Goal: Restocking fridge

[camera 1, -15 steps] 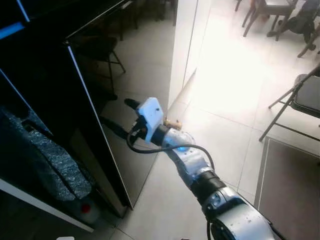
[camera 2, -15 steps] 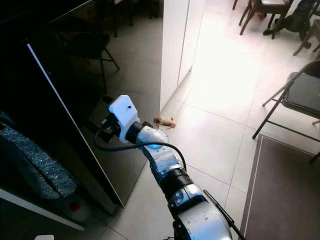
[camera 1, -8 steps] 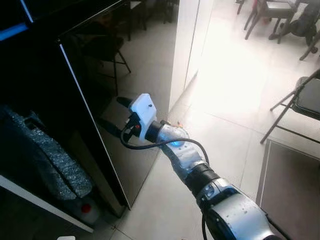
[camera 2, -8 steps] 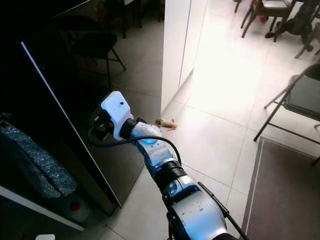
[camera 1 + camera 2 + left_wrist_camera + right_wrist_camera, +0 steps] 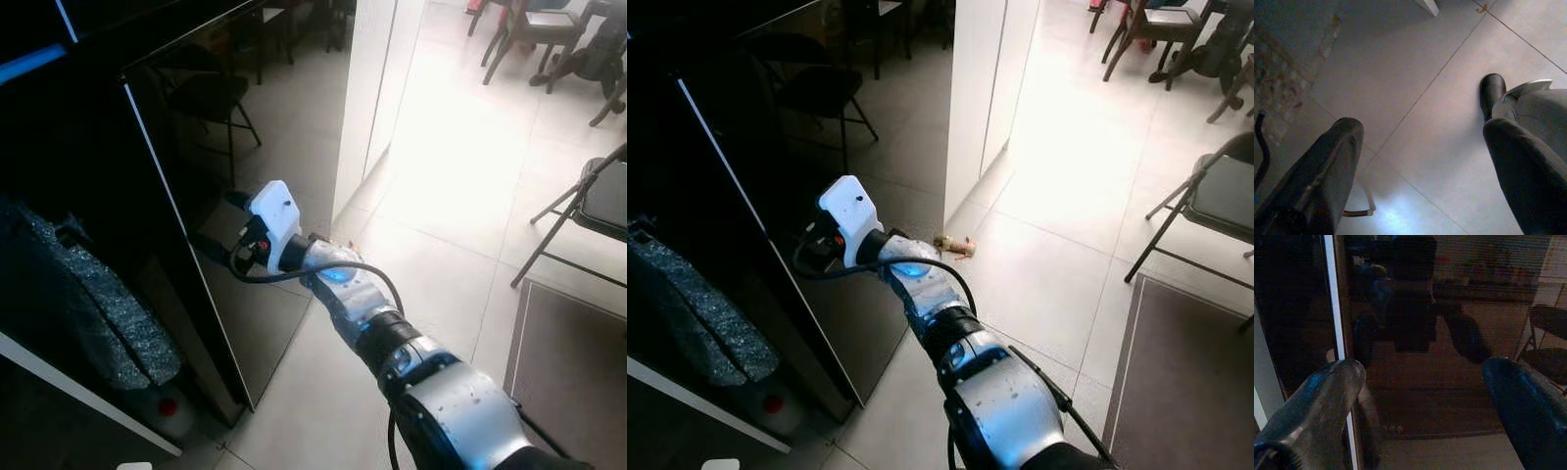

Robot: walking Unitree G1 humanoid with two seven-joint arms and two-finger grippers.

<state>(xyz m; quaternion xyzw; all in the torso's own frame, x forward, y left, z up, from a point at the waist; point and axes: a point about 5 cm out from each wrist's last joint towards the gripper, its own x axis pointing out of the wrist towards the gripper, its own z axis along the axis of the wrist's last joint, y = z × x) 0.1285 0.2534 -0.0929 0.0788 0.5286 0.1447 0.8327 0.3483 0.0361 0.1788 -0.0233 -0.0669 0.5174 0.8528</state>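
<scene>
**Right gripper at the glossy face of the closed fridge door**

You are looking down at a pale tiled floor [image 5: 441, 245], bright with light, with a white wall corner [image 5: 985, 88] ahead, a dark mat [image 5: 1185, 382] at the lower right and folding chairs [image 5: 588, 206] at the right edge. On your left the fridge [image 5: 69, 245] stands closed, the gap beside it dark, with a silvery insulated bag [image 5: 118, 313] inside and a small red-capped container [image 5: 168, 409] near its bottom edge. The black fridge door [image 5: 255, 166] stands at an angle to you, mirroring a chair and the floor.

Your right arm reaches forward to that door. The right gripper [image 5: 1420, 382] has its two black fingers spread wide apart, nothing between them, tips close against the glossy door face just beside its pale vertical edge; its own reflection shows in the panel.

Your left gripper [image 5: 1420, 147] hangs over the tiles with its fingers [image 5: 1327, 171] also spread and holding nothing; a person's dark shoe [image 5: 1492, 93] shows beyond it.

A small tan object [image 5: 955, 244] lies on the floor by the wall corner.
</scene>
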